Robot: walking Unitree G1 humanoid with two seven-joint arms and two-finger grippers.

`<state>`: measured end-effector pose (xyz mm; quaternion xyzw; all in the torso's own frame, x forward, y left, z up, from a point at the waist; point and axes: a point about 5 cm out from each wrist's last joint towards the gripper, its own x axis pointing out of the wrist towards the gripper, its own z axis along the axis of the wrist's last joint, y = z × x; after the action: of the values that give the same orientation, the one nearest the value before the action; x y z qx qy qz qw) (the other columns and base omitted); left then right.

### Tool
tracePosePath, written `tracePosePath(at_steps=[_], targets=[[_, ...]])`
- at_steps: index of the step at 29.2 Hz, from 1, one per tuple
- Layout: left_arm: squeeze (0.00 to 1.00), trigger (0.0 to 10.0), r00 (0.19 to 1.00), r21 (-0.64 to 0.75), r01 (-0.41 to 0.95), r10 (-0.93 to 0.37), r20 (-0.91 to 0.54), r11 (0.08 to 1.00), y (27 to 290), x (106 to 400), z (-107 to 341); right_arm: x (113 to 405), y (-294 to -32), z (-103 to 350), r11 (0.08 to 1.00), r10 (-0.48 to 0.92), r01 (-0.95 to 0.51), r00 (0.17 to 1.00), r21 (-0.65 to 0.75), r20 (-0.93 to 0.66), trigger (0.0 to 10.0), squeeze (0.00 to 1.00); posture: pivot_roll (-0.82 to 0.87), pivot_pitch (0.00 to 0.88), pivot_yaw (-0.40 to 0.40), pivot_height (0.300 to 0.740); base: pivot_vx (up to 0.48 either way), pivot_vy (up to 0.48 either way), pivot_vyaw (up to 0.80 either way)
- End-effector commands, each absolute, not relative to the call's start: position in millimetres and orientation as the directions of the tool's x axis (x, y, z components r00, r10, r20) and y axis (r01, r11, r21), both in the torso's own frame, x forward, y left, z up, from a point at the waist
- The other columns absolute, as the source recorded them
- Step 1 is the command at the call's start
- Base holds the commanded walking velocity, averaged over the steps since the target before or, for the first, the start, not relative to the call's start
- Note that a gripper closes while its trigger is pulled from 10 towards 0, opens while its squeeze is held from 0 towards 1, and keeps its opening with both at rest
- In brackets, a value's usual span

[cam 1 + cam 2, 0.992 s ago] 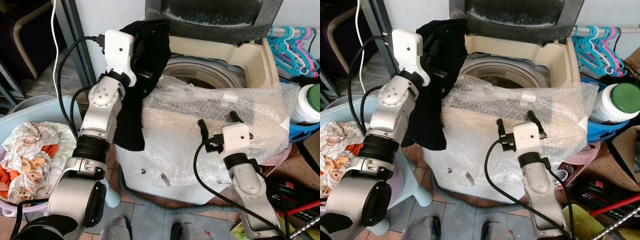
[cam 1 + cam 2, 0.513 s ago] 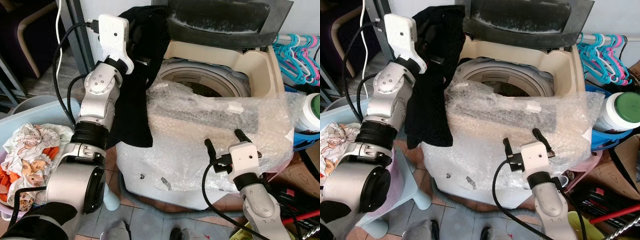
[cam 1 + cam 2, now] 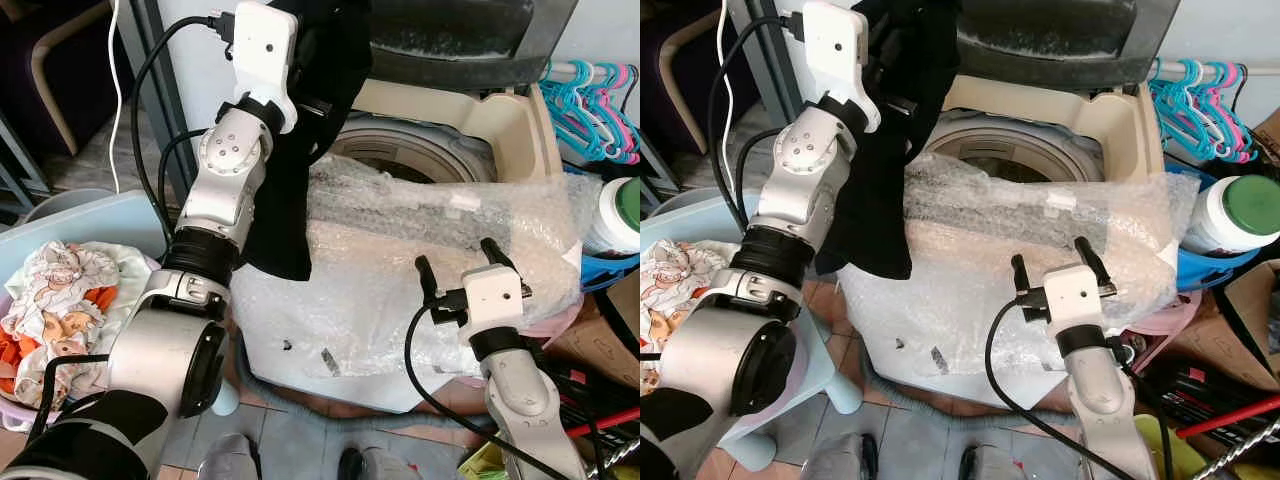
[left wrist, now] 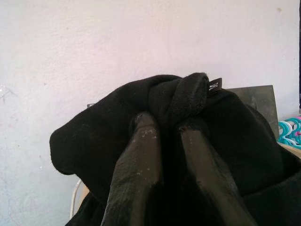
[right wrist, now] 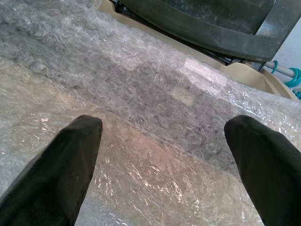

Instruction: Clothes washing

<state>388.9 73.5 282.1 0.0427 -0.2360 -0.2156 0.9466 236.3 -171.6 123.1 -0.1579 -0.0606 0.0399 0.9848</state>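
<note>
Above the washer's (image 3: 500, 120) cream rim, the left gripper (image 4: 169, 125) pinches a soft black garment (image 3: 300, 150) that hangs down beside the open drum (image 3: 410, 160); lower, the right gripper (image 3: 455, 268), fingers spread wide, hovers near crinkly bubble wrap (image 3: 400, 270) draped over the front

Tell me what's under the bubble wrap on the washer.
The bubble wrap covers the washing machine's front and a dark strip, probably its control panel. The wrap blurs any detail. The drum opening behind stays uncovered.
</note>
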Motion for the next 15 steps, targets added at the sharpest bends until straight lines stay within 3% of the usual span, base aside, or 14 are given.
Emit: tracePosePath(at_steps=[1,11,15], targets=[[0.0,10.0,0.794,0.193,0.378,-0.424,0.436,0.905,76.2,389.8,284.5,238.4,-176.7,125.4,0.944,0.073,-0.031,0.991,-0.328,0.115,10.0,0.0,-0.01,0.055,-0.052,0.74,-0.435,0.0,0.0],[0.0,10.0,0.8,0.19,0.367,-0.413,0.435,0.91,80.0,391.1,284.6,238.4,-175.2,124.5,0.943,0.071,-0.029,0.991,-0.333,0.114,10.0,0.0,-0.01,0.054,-0.049,0.74,-0.402,0.0,0.0],[0.0,10.0,0.787,0.191,0.38,-0.425,0.448,0.905,77.3,389.3,284.5,236.5,-174.0,120.8,0.944,0.085,-0.049,0.992,-0.327,0.095,10.0,0.0,-0.02,0.056,-0.048,0.74,-0.077,0.0,0.0]])
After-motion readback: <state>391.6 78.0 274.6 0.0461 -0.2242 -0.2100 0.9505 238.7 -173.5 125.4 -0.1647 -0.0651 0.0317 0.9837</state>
